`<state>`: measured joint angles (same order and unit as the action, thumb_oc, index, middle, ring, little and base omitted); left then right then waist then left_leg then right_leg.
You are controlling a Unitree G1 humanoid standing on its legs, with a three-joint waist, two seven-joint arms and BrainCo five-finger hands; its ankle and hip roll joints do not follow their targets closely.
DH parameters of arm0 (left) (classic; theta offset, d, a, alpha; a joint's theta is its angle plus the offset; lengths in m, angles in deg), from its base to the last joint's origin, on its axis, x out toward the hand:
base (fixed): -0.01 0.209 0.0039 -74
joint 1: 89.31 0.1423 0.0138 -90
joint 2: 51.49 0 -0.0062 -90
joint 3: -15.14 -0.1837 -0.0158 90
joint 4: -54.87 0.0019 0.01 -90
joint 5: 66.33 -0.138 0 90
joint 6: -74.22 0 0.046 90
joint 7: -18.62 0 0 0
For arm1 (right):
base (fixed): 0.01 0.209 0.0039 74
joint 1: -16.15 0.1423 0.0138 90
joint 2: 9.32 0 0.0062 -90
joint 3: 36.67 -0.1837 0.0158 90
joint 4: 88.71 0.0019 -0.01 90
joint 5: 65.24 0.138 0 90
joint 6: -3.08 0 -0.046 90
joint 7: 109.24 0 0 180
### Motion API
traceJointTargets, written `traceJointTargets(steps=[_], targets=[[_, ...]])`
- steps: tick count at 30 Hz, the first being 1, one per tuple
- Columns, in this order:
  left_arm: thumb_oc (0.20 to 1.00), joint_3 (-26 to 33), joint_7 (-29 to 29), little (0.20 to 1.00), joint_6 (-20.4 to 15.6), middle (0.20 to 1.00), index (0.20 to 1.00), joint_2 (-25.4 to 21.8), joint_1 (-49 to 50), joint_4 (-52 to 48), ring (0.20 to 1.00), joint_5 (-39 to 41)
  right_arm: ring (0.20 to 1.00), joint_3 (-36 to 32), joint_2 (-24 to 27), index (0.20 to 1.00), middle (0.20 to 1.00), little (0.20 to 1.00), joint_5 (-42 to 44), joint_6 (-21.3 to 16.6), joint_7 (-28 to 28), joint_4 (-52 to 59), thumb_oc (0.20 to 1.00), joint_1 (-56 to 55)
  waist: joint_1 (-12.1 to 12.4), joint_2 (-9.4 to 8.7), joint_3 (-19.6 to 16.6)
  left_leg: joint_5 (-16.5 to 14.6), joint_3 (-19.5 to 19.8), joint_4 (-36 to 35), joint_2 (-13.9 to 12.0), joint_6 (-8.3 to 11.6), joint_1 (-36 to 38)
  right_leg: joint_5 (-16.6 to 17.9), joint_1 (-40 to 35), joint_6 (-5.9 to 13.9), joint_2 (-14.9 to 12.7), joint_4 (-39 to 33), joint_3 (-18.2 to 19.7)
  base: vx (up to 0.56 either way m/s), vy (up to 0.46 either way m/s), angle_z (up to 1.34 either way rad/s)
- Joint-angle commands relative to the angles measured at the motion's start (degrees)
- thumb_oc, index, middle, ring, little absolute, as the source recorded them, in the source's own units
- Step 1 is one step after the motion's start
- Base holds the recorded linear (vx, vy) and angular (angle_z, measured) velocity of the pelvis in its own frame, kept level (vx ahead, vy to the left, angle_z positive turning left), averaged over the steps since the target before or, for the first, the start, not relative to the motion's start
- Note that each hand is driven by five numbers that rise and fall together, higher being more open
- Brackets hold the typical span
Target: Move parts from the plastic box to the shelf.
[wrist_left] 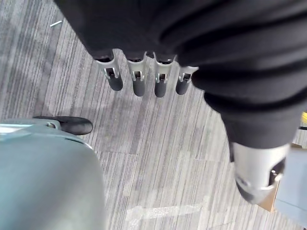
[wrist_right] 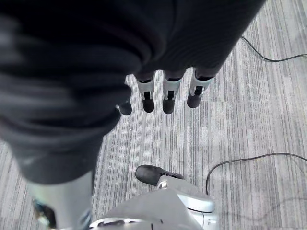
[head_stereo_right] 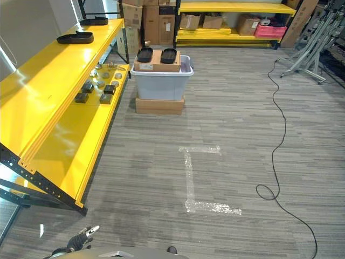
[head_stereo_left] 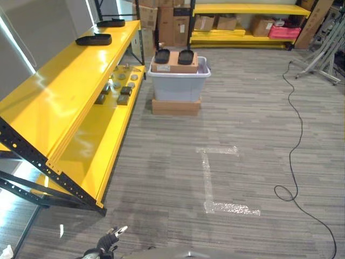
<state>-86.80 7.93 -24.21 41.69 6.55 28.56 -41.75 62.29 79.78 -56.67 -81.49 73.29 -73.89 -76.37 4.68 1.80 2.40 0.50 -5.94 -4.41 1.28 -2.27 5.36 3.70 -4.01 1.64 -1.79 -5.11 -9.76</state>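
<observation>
The grey plastic box [head_stereo_left: 179,82] stands on a flat cardboard box [head_stereo_left: 175,106] on the carpet, a few steps ahead. A cardboard box on top of it carries two black tray-like parts [head_stereo_left: 162,55] [head_stereo_left: 186,56]. The long yellow shelf [head_stereo_left: 51,102] runs along the left; its top deck holds two black parts [head_stereo_left: 94,39] [head_stereo_left: 110,22], and its lower deck holds several small parts [head_stereo_left: 119,91]. My left hand [head_stereo_left: 109,239] hangs low at the bottom edge, far from the box. Its fingers [wrist_left: 137,81] are straight and empty over the carpet. My right hand's fingers [wrist_right: 168,96] also hang straight and empty.
Silver tape marks [head_stereo_left: 207,181] lie on the carpet between me and the box. A second yellow shelf [head_stereo_left: 242,24] with cardboard boxes lines the back wall. Metal stands [head_stereo_left: 323,54] are at the back right. The near shelf's black frame corner [head_stereo_left: 99,208] juts out.
</observation>
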Motion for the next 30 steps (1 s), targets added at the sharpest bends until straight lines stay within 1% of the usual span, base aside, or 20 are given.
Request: traceJointTargets(steps=[1,5,8,13,17,18,22,24,25,30], targets=[[1.000,-0.8,-0.6,1.000,-0.6,1.000,1.000,0.0,-3.4,2.5,1.000,-1.2,1.000,2.2,0.2,1.000,1.000,1.000,-0.5,0.3,1.0,-3.8,1.000,2.1,0.7,-1.72,-2.0,-5.1,-1.4,1.2,-0.2,1.30,-0.8,-2.7,0.0,5.71,-3.9,0.1,-0.8,0.00,0.000,0.00],[1.000,-0.7,0.0,1.000,-0.4,1.000,1.000,-0.2,-3.6,2.3,1.000,-0.2,1.000,2.0,0.1,1.000,1.000,1.000,-0.4,0.1,0.9,-3.9,1.000,1.9,0.5,-1.71,-2.1,-5.2,-1.6,1.2,-0.2,1.28,-0.7,-2.7,-0.1,5.75,-3.9,0.1,-0.7,0.00,0.000,0.00],[1.000,-0.4,1.7,1.000,-0.5,1.000,1.000,0.0,-3.6,2.7,1.000,-1.9,1.000,1.9,-0.1,1.000,1.000,1.000,-0.6,0.0,1.0,-4.0,1.000,1.9,0.5,-1.83,-2.2,-5.2,-1.6,1.2,-0.2,1.22,-0.6,-2.6,-0.1,5.73,-3.9,0.1,-0.7,0.00,0.000,0.00],[1.000,-0.3,2.4,1.000,-0.1,1.000,1.000,0.1,-3.7,3.4,1.000,-2.3,1.000,2.0,-0.3,1.000,1.000,1.000,-0.6,0.1,1.1,-3.9,1.000,1.7,0.4,-1.87,-2.3,-5.1,-1.6,1.1,-0.2,1.20,-0.6,-2.5,0.0,5.72,-3.9,0.1,-0.5,0.00,0.000,0.00],[1.000,-0.3,5.0,1.000,0.1,1.000,1.000,0.4,-3.6,3.8,1.000,-3.6,1.000,2.2,-0.7,1.000,1.000,1.000,0.0,0.4,1.6,-3.9,1.000,1.7,0.4,-1.79,-2.3,-5.0,-1.5,1.0,-0.1,1.15,-0.6,-2.5,0.0,5.72,-4.0,0.1,-0.5,0.00,0.000,0.00],[1.000,-0.3,5.9,1.000,0.5,1.000,1.000,0.6,-3.7,4.1,1.000,-3.8,1.000,2.3,-0.9,1.000,1.000,1.000,0.2,0.4,1.9,-4.0,1.000,1.7,0.4,-1.76,-2.4,-5.0,-1.5,0.9,-0.1,1.17,-0.5,-2.5,0.0,5.73,-4.0,0.1,-0.5,0.00,0.000,0.00],[1.000,-0.3,6.6,1.000,1.6,1.000,1.000,0.7,-3.7,4.7,1.000,-4.4,1.000,2.3,-1.1,1.000,1.000,1.000,1.2,0.6,1.9,-4.2,1.000,1.7,0.4,-1.74,-2.5,-4.9,-1.5,0.7,-0.1,1.20,-0.3,-2.4,0.0,5.76,-4.0,0.1,-0.5,0.00,0.000,0.00],[1.000,-0.3,7.6,1.000,2.2,1.000,1.000,0.8,-3.8,5.1,1.000,-4.6,1.000,2.0,-1.2,1.000,1.000,1.000,2.0,1.5,1.7,-4.4,1.000,1.7,0.3,-1.78,-2.4,-4.9,-1.4,0.7,-0.1,1.23,-0.4,-2.4,0.0,5.78,-4.0,0.1,-0.5,0.00,0.000,0.00],[1.000,-0.1,7.9,1.000,2.8,1.000,1.000,0.9,-3.7,5.4,1.000,-4.4,1.000,1.7,-1.2,1.000,1.000,1.000,3.1,2.7,1.9,-4.7,1.000,1.7,0.3,-1.81,-2.4,-4.8,-1.4,0.7,0.0,1.24,-0.4,-2.3,0.0,5.79,-4.0,0.1,-0.4,0.00,0.000,0.00],[1.000,0.0,9.6,1.000,5.4,1.000,1.000,1.2,-4.0,6.4,1.000,-5.0,1.000,0.3,-1.2,1.000,1.000,1.000,6.0,4.5,2.7,-6.0,1.000,1.6,0.3,-2.01,-2.4,-4.8,-1.3,0.6,0.0,1.14,-0.2,-2.2,-0.1,5.89,-4.1,0.1,-0.3,0.00,0.000,0.00]])
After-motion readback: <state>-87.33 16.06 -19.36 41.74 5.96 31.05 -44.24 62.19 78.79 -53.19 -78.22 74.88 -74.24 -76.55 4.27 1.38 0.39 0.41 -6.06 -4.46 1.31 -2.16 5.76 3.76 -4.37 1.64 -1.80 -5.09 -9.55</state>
